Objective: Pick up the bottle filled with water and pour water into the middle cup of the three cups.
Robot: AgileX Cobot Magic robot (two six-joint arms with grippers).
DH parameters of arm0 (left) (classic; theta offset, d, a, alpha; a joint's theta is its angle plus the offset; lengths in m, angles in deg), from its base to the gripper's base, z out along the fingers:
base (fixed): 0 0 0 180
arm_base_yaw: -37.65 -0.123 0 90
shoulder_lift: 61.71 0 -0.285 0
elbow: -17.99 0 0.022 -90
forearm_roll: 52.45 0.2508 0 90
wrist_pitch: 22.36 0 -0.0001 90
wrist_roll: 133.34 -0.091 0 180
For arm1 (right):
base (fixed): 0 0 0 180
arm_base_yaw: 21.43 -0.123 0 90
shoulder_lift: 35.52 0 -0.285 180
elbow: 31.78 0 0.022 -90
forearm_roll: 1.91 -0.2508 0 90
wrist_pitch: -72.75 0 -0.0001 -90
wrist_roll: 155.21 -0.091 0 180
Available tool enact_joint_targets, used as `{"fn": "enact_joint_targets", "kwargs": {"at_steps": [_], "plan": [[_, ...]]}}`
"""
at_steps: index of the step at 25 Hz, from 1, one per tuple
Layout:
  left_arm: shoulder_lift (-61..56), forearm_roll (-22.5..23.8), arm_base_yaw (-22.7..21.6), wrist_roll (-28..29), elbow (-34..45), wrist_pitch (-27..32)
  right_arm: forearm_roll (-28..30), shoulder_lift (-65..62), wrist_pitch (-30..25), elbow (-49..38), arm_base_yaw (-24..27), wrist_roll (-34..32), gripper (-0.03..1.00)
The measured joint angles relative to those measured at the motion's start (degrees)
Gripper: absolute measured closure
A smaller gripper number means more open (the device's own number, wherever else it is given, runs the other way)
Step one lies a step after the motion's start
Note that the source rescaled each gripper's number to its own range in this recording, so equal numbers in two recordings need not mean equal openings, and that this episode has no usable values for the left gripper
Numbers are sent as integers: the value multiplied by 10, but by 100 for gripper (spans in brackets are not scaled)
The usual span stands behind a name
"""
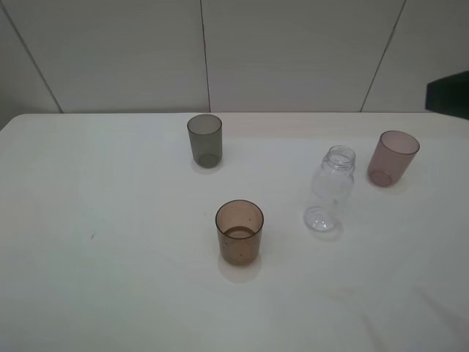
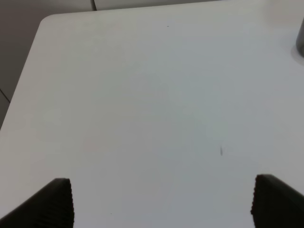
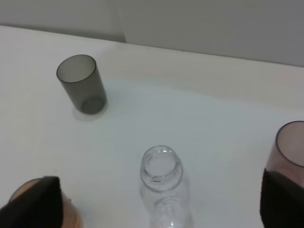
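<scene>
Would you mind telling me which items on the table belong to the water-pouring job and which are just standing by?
Part of the job:
- bottle, clear, uncapped, upright
- brown cup, the one to be filled
- right gripper, open, facing the bottle

Just standing by:
- grey cup
- pink cup
- left gripper, open over bare table

The bottle (image 1: 331,189) looks like clear, see-thru plastic w/ a ridged neck and a bit of shine. The middle cup (image 1: 239,232) is brown see-thru plastic, smooth sides. The grey cup (image 1: 204,140) and pink cup (image 1: 392,158) look like the same smooth, see-thru plastic. The table (image 1: 110,279) is white, smooth & matt, not shiny. Left gripper (image 2: 161,204) fingers (image 2: 52,204) are black, matt, w/ tiny ridges.
</scene>
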Motion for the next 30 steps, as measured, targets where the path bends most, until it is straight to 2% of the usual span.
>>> {"fn": "enact_joint_targets", "kwargs": {"at_steps": [6, 13, 20, 26, 30], "plan": [[0, 0, 0, 0, 0, 0, 42, -116, -79, 1, 0, 0, 28], [0, 0, 0, 0, 0, 0, 45, -231, -169, -28, 0, 0, 28], [0, 0, 0, 0, 0, 0, 29, -280, -178, -82, 0, 0, 28], [0, 0, 0, 0, 0, 0, 28, -310, -178, -91, 0, 0, 28], [0, 0, 0, 0, 0, 0, 35, -338, -201, -101, 0, 8, 28]]}}
